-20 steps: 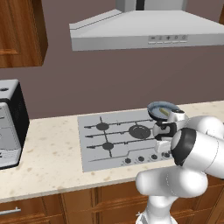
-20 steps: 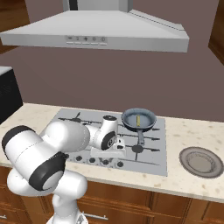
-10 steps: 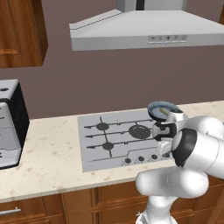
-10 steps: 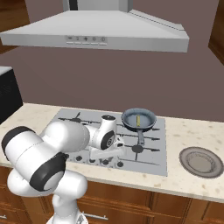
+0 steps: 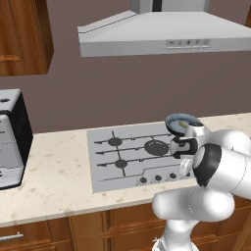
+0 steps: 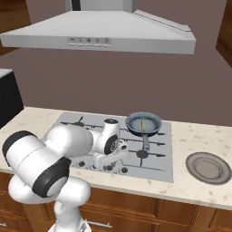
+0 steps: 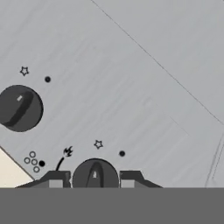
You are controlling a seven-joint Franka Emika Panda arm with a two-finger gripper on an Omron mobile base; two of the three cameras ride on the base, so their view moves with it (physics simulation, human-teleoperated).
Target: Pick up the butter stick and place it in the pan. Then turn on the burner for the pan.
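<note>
The pan (image 6: 143, 123) sits on the rear right burner of the stove (image 6: 154, 163), its handle pointing toward the front. The pale yellow butter stick (image 6: 143, 124) lies inside it. In the left base view the pan (image 5: 182, 122) shows just behind my wrist. My gripper (image 6: 110, 164) points down at the row of knobs along the stove's front edge. In the hand view, my gripper (image 7: 93, 180) has a dark round knob (image 7: 95, 175) between its fingertips (image 7: 56, 180), which sit against the knob's two sides.
A second knob (image 7: 18, 108) lies to the upper left in the hand view. A grey plate (image 6: 208, 166) rests on the counter right of the stove. A black and silver appliance (image 5: 10, 139) stands at the far left. The range hood (image 5: 166, 34) hangs overhead.
The hand has twisted in place over the front knobs. The pan and the butter stick have not moved.
</note>
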